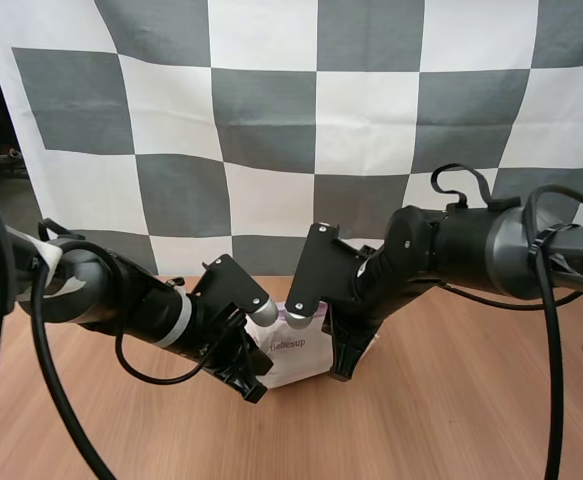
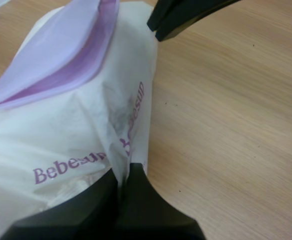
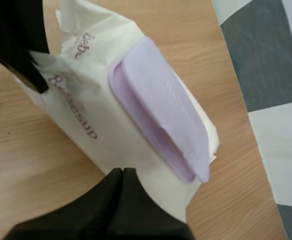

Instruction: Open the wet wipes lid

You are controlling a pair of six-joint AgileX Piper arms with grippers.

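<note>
Wooden tabletop carries the one thing that matters, a white pack lying near the middle between the two arms.

On the left, the left claw is closed on the pack's near end. Its tips pinch a raised fold of the wrapper just past the printed name, so that end is anchored. The pack itself rests flat on the wood, creased where the film is pulled up.

Farther along, the lilac lid sits on the pack's upper face. One long edge looks lifted, with a darker purple recess showing under it, so I judge the lid cracked but far from thrown back.

On the right, the right claw has its fingers together as one wedge. The tip is at the pack's edge, just beside the lid's nearer end. I cannot tell whether it touches the film, and I see nothing held in it.

The step in hand looks like the opening itself: one claw holding, the other coming to the lid. The next move calls for the right claw to get a tip under the lid's free lip and swing it up on its hinge. The left claw must keep its pinch meanwhile, since a light pack would lift with the lid.
</note>
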